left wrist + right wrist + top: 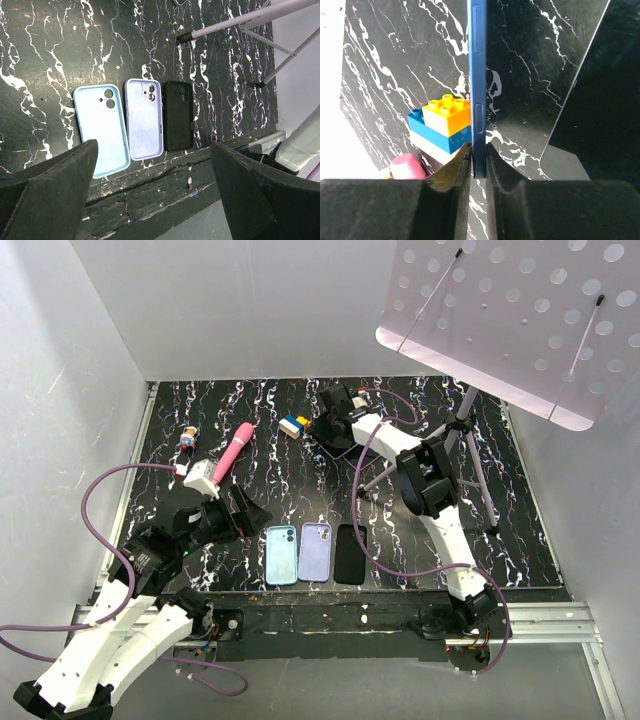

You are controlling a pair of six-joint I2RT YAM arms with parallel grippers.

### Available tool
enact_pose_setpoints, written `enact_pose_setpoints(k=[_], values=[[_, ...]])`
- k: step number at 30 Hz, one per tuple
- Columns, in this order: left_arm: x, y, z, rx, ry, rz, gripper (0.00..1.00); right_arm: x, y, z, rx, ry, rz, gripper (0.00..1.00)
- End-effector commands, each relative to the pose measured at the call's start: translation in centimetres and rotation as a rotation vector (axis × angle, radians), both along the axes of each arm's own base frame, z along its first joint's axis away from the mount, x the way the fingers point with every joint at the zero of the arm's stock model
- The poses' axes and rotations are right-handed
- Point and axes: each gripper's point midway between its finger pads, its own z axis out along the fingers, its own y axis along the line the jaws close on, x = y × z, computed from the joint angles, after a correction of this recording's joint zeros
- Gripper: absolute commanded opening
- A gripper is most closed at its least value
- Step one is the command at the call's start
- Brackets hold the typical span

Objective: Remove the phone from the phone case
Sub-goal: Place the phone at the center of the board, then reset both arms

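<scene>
the phone [479, 100] is out of any case, as far as the right wrist view shows: it stands on edge, a bare blue side with its buttons exposed, and the right jaws are clenched on its thin lower edge. this is at the far middle of the tabletop [40, 60], just beside a stack of toy bricks [442, 127], where the right arm [425, 480] reaches. a dark flat panel [590, 100] lies to its right; i cannot tell what it is.

three cases lie side by side at the near edge: a light blue case [100, 130], a lavender case [145, 120] and a black case [178, 117]. the light blue one looks empty; the other two i cannot judge. which case the phone came from is not clear.

the left arm [150, 570] hovers over that row, and the left jaws are released wide, grasping nothing.

by my reading the removal itself is done. what seems left is laying the phone flat on the tabletop and letting go.
</scene>
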Motion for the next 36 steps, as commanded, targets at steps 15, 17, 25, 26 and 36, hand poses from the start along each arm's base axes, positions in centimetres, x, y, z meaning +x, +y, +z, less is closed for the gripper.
enact_pose_setpoints(k=[15, 17, 25, 26, 36], values=[[0.0, -0.2, 2.4, -0.035, -0.055, -0.009, 0.96, -4.5, -2.4, 6.1, -0.069, -0.037, 0.318, 0.64], [0.3, -0.3, 2.9, -0.040, -0.068, -0.007, 0.97, -6.5, -3.4, 7.8, -0.089, -0.081, 0.406, 0.64], [2.6, -1.4, 6.2, -0.083, -0.170, -0.001, 0.98, -17.2, -10.7, 14.0, -0.330, -0.244, 0.692, 0.72], [3.0, -1.3, 7.1, -0.091, -0.194, 0.012, 0.98, -18.6, -12.4, 14.2, -0.371, -0.272, 0.683, 0.78], [4.5, 3.4, 17.9, -0.134, -0.559, 0.244, 0.98, -29.5, -26.5, 25.6, -0.597, -0.701, 0.378, 0.85]])
